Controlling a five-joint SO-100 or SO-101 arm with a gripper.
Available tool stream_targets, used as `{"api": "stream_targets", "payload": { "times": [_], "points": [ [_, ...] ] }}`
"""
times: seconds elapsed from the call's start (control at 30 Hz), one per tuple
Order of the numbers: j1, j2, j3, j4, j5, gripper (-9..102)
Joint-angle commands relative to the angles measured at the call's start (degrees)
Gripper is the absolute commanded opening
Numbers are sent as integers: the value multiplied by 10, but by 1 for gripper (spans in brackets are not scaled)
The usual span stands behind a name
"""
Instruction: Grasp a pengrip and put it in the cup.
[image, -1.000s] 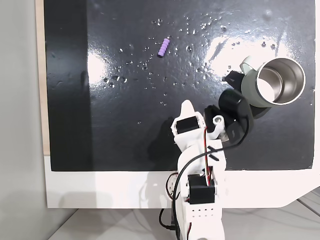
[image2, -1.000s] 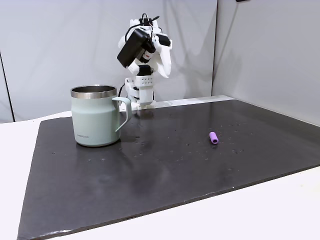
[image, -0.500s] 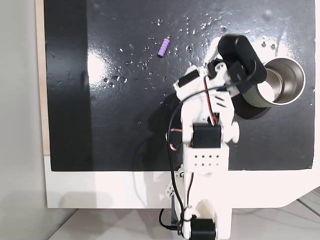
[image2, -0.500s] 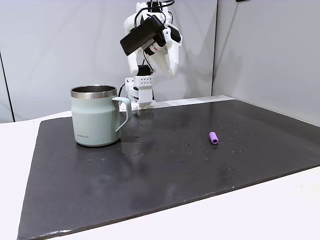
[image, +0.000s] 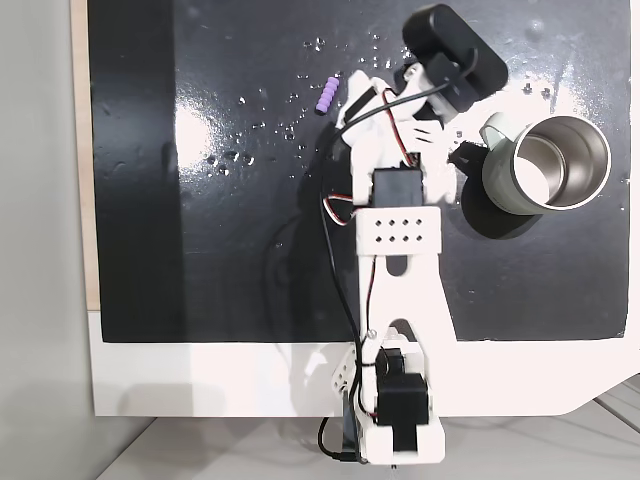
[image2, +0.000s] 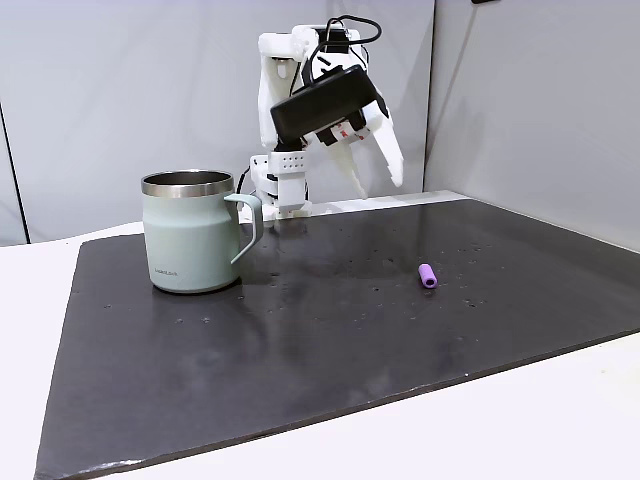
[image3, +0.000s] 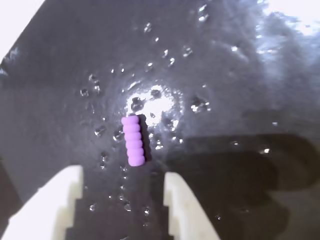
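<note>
- Underneath everything lay a black mat (image: 250, 220), glossy and dotted with small droplets, which rested on a white table (image: 200, 380); the cup (image: 548, 165) serves as the landmark for the places below.
- Behind the cup in a fixed view stood plain grey wall panels (image2: 120, 90), with a vertical seam between two of them to the right of the arm.
- One cup was counted: a pale grey-green mug with a steel rim and inside, upright on the mat, its loop handle (image2: 248, 222) turned to the right in that same view.
- One pengrip (image: 328, 94) was counted: a small light-purple ribbed cylinder lying flat on the mat, well apart from the cup, to its left and further from the arm's base in a fixed view from above.
- One white arm (image: 398, 230) was counted, reaching out over the mat beside the cup.
- One gripper (image3: 122, 200) was counted; its two pale fingers (image3: 182, 205) were spread apart and held nothing.
- From the wrist view, the pengrip (image3: 134, 140) lay just beyond the gap between the fingertips, untouched, its long axis running roughly along the gap.
- Seen from the side, the gripper (image2: 375, 170) hung above the mat, higher than the cup's rim and to its right.
</note>
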Motion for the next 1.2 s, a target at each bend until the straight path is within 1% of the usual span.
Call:
{"api": "stream_targets", "payload": {
  "times": [0.0, 0.1, 0.3, 0.43, 0.87, 1.0, 1.17],
  "points": [
    [-12, -41, -66, -16, -2, 23],
    [-24, -96, -112, 6, 14, 23],
    [-36, -178, -171, 11, 18, 24],
    [-39, -248, -242, 33, 20, 24],
    [-79, -343, -282, 26, 24, 24],
    [-85, -352, -281, 21, 25, 19],
    [-91, -358, -280, 20, 18, 10]
  ]
}}
